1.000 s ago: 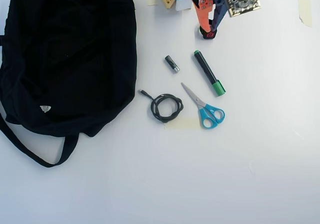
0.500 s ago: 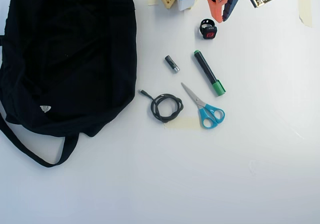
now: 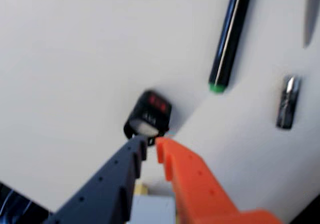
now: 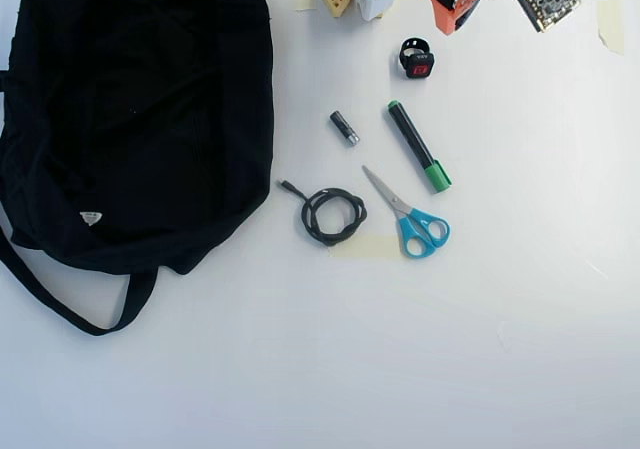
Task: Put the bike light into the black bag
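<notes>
The bike light (image 3: 148, 115) is a small black gadget with a red face and lies on the white table just beyond my fingertips. In the overhead view it (image 4: 417, 59) lies near the top, right of the centre. My gripper (image 3: 151, 143), with one dark blue and one orange finger, hovers just short of the light, with only a narrow gap between its tips and nothing in it. In the overhead view the gripper (image 4: 443, 19) is just above and to the right of the light. The black bag (image 4: 130, 109) fills the upper left, far from the light.
A black marker with a green cap (image 4: 419, 147) lies just below the light, and also shows in the wrist view (image 3: 230, 39). A small black-and-silver cylinder (image 4: 344, 127), a coiled black cable (image 4: 330, 216) and blue-handled scissors (image 4: 410, 214) lie between the light and the bag. The bag's strap (image 4: 60, 304) trails at the lower left.
</notes>
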### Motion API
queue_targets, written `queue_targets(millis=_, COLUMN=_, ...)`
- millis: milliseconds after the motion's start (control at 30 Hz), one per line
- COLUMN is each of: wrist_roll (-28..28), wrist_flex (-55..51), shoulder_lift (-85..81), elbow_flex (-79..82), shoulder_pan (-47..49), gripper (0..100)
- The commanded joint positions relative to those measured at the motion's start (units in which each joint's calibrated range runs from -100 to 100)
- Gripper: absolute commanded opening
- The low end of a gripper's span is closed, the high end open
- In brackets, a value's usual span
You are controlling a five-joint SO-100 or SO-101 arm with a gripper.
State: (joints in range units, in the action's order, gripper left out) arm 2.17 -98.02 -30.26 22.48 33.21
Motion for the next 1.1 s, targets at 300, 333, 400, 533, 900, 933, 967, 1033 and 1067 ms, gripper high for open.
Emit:
queue_targets(millis=300, wrist_roll=2.9, wrist_flex=3.4, shoulder_lift=-1.1, elbow_flex=5.9, shoulder_pan=0.3, gripper=2)
queue_targets(millis=333, wrist_roll=3.8, wrist_flex=4.0, shoulder_lift=-1.1, elbow_flex=6.5, shoulder_pan=0.0, gripper=2)
queue_targets(millis=400, wrist_roll=6.0, wrist_flex=5.3, shoulder_lift=-1.1, elbow_flex=7.6, shoulder_pan=-0.5, gripper=2)
queue_targets(millis=533, wrist_roll=9.9, wrist_flex=7.4, shoulder_lift=-1.1, elbow_flex=9.7, shoulder_pan=-2.3, gripper=2)
queue_targets(millis=900, wrist_roll=20.3, wrist_flex=12.4, shoulder_lift=-1.1, elbow_flex=15.2, shoulder_pan=-9.1, gripper=2)
queue_targets(millis=933, wrist_roll=20.7, wrist_flex=12.8, shoulder_lift=-1.1, elbow_flex=15.6, shoulder_pan=-9.4, gripper=2)
queue_targets(millis=967, wrist_roll=20.7, wrist_flex=12.9, shoulder_lift=-1.2, elbow_flex=16.0, shoulder_pan=-9.8, gripper=2)
queue_targets(millis=1033, wrist_roll=20.5, wrist_flex=12.9, shoulder_lift=-1.2, elbow_flex=16.4, shoulder_pan=-11.1, gripper=2)
queue_targets(millis=1067, wrist_roll=20.3, wrist_flex=13.0, shoulder_lift=-1.3, elbow_flex=17.0, shoulder_pan=-11.2, gripper=2)
